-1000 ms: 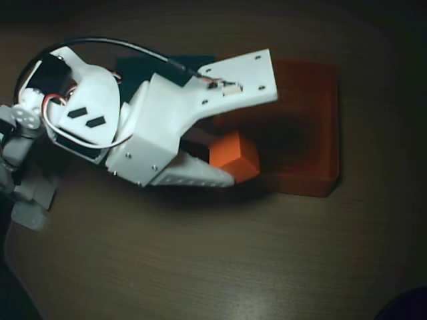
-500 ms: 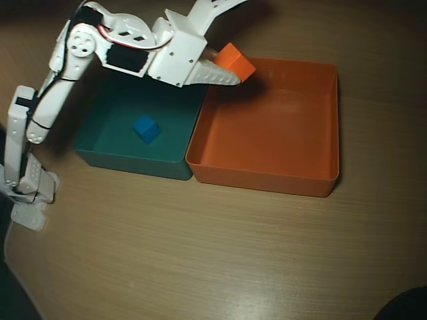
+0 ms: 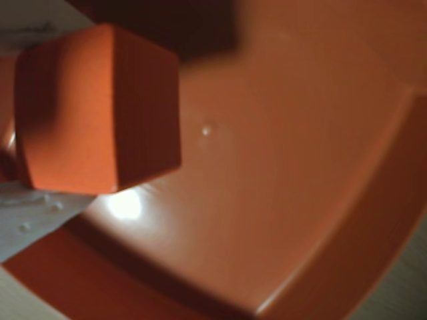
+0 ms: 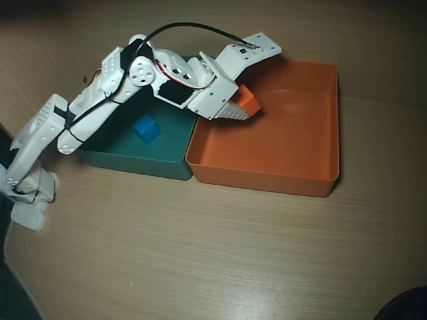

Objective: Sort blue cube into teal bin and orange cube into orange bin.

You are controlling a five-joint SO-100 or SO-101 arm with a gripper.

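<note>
Presently, your gripper point(image 4: 245, 105) is clamped on the orange cube point(image 4: 247, 101), held above the orange bin point(image 4: 313, 183) near its left wall. The blue cube point(image 4: 146, 128) lies in the teal bin point(image 4: 133, 162). Only 1 step remains, in my judgement: lower slightly and part the jaws.

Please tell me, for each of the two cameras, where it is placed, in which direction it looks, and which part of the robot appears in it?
Wrist view: rides on the arm, looks down into the orange bin past the held orange cube; only slivers of the hand show.
Overhead view: fixed above, looks down at the table, teal bin, blue cube, whole arm and hand.
Shared: orange cube and orange bin.
</note>
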